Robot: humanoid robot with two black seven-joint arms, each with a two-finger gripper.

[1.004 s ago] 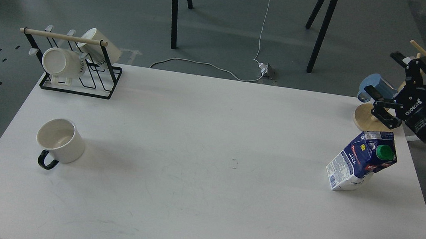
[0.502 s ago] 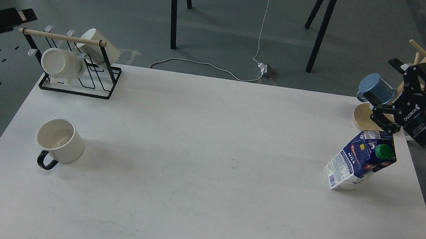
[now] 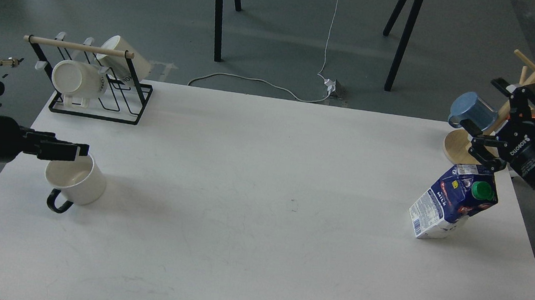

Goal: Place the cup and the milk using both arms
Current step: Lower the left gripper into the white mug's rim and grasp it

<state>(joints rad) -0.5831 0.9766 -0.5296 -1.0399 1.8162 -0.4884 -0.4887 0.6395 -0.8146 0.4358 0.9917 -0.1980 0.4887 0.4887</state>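
A cream cup (image 3: 76,179) with a black handle stands upright at the left of the white table (image 3: 258,229). My left gripper (image 3: 82,151) reaches in from the left, its tip over the cup's back rim. It is seen side-on, so its fingers cannot be told apart. A blue and white milk carton (image 3: 446,206) with a green cap stands upright at the right. My right gripper (image 3: 479,104) is open and empty, just above and behind the carton's top.
A black wire rack (image 3: 100,112) with a wooden bar holds two cream mugs at the back left. A wooden mug tree (image 3: 455,144) with a blue mug (image 3: 473,110) stands at the back right corner, right behind my right gripper.
My left arm has come into view from the left and reached over the cup's rim. My right gripper has shifted slightly and stays open. Cup and carton have not moved.
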